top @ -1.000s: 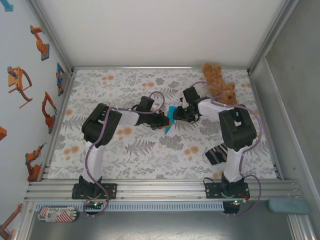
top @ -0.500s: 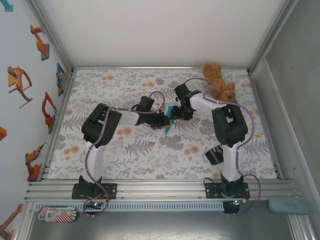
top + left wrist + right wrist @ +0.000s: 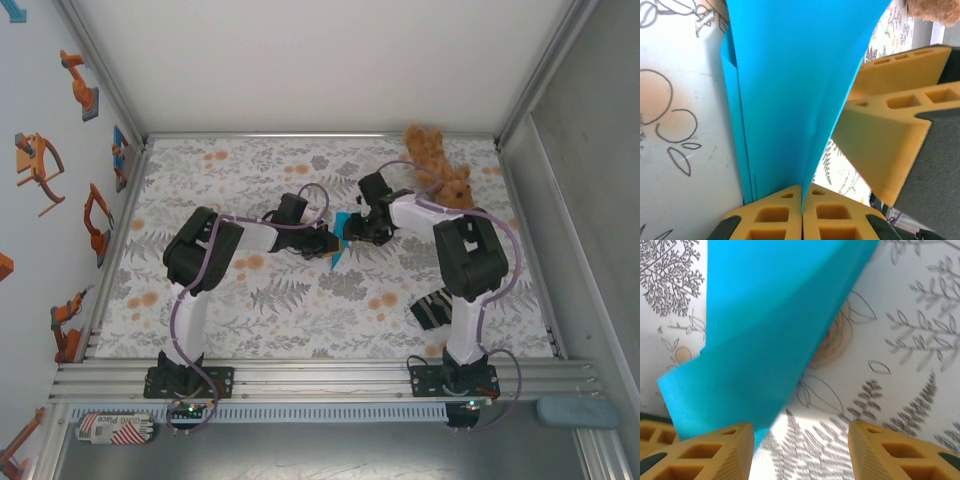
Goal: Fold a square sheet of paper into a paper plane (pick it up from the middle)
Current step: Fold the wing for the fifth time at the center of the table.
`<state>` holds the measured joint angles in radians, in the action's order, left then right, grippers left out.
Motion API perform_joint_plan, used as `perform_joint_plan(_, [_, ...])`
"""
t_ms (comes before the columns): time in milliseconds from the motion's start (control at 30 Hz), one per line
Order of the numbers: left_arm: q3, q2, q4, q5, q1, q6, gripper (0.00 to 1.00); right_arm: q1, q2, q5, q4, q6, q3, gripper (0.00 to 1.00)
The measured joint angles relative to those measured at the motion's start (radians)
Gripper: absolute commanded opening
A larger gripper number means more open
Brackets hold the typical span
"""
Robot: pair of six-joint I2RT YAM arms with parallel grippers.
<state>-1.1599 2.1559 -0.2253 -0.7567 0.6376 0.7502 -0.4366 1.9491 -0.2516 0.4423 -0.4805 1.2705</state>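
- Floral-printed table (image 3: pixel 300 300) inside a white-walled booth, and we've got both arms reaching in to meet over its middle.
- Left gripper (image 3: pixel 326 243) is clamped right down. Its yellow fingers (image 3: pixel 775 215) are pressed together on the narrow end of the blue paper (image 3: pixel 790 75).
- From the left wrist, we see the paper widen out ahead of that pinch. It is folded in layers, with a thinner flap edge running down its left side.
- Right gripper (image 3: pixel 354 228) sits just across from the left one, with the paper between the two. Its jaws stand roughly half apart and have hold of nothing.
- From the right wrist, we're looking at the paper held up off the tabletop ahead of the gripper. Its lower corner comes down against the left-hand finger (image 3: pixel 715 452), and the other finger stands clear of it.
- In the left wrist view, the right gripper's yellow fingers sit just beside the paper's right edge.
- Beyond the right gripper and off to its right, a brown teddy bear (image 3: pixel 437 165) lies in the far corner, apart from the paper.
- Back behind the right gripper, near that arm's base, a dark striped cloth (image 3: pixel 432 307) lies on the table.
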Motion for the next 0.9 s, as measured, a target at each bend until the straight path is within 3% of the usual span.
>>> perform_joint_plan(200, [0.006,0.0,-0.014,-0.002,-0.001,0.0,0.04,0.036,-0.095,-0.175,-0.147,-0.006,-0.122,0.32])
perform_joint_plan(467, [0.016,-0.002,-0.034,-0.003,-0.001,0.0,0.04,0.048,-0.044,-0.331,-0.313,-0.058,-0.156,0.17])
perform_joint_plan(600, [0.017,-0.002,-0.037,-0.003,-0.001,0.0,0.04,0.054,-0.002,-0.371,-0.349,-0.073,-0.153,0.13])
perform_joint_plan(900, [0.018,-0.002,-0.039,-0.005,-0.002,0.001,0.08,0.057,0.05,-0.417,-0.362,-0.077,-0.122,0.12])
